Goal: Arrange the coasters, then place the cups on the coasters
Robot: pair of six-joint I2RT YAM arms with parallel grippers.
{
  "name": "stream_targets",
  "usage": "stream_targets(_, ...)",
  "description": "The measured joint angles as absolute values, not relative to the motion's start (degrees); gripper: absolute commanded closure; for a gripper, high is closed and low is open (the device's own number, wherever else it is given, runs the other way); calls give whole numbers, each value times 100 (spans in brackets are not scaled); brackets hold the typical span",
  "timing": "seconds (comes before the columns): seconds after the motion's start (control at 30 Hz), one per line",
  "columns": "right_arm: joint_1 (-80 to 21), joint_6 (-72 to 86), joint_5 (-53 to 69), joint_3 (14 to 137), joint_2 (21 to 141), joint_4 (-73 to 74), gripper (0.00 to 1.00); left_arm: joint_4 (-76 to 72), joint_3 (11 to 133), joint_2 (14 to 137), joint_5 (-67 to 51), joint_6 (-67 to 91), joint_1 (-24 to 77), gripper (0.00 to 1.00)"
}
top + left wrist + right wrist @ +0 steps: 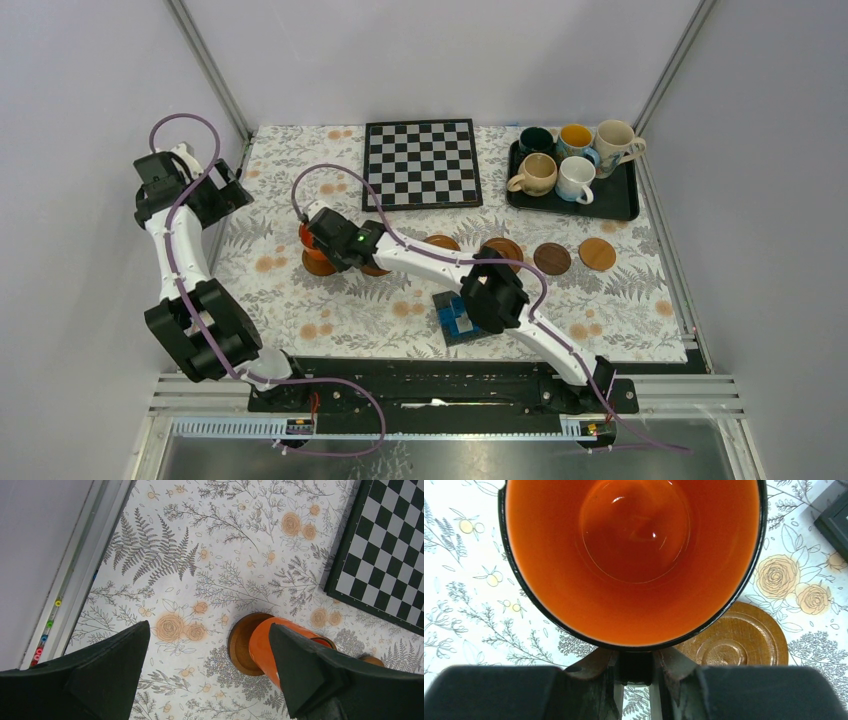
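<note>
Orange mug held at the table's left

Right gripper (636, 666) pinches the glossy orange mug (634, 555) by its handle, above a round, dark wooden coaster (241, 641). Left gripper (209, 627) hangs spread wide and holds nothing over the floral cloth (200, 555).

Six cups (576, 178), six coasters (597, 253), one tray (618, 196), one chessboard (422, 163).

An orange cup (305, 236) is held by the right gripper (318, 240) at the leftmost coaster (318, 267). Five other cups (537, 174) are seen on the black tray (620, 205), far right, w/ a chessboard (422, 162) beside it.
</note>
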State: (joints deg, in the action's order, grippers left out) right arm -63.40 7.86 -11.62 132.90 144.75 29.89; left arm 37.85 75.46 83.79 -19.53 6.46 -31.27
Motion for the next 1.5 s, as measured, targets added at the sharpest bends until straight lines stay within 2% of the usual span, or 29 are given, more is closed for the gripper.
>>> stream_targets(0.7,-6477,786,-1284,13290,14654,2921,89,3629,7343,8361,-2224,891,-3371,1)
stream_targets(0.87,-6486,803,-1297,13290,14654,2921,79,3627,7314,8361,-2252,910,-3389,1)
stream_targets(1.5,-6486,915,-1306,13290,14654,2762,68,3629,7310,8361,-2298,954,-3439,1)
